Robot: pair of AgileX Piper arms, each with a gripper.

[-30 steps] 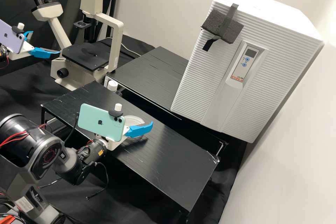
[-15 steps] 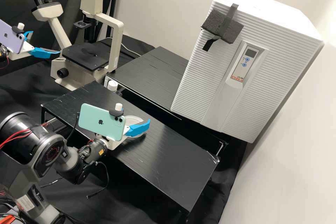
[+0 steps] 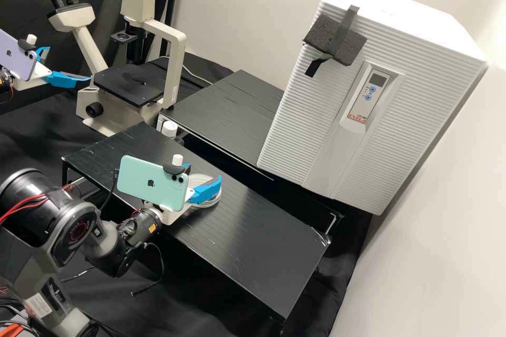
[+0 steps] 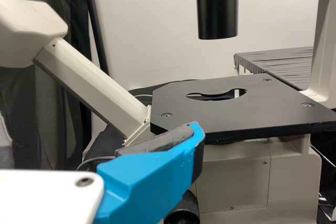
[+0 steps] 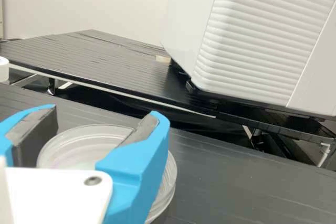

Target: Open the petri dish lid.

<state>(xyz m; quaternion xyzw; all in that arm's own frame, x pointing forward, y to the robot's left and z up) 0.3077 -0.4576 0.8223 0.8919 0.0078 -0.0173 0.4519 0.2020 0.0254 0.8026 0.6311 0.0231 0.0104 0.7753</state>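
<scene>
Our R white blue-fingered gripper (image 5: 104,113) is shut, near the clear round plastic petri dish (image 5: 71,148) on the black table (image 3: 263,245). Prob. light, stiff, slick; we'd pinch opp. rim sides gently.

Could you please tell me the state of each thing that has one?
Right gripper: shut at the dish, contact unclear
Left gripper: open
Petri dish: lying flat on the bench
Lid: seemingly on, fit unclear
Cabinet: closed
Display: dark
Foam block: taped to cabinet
Microscope: upright
</scene>
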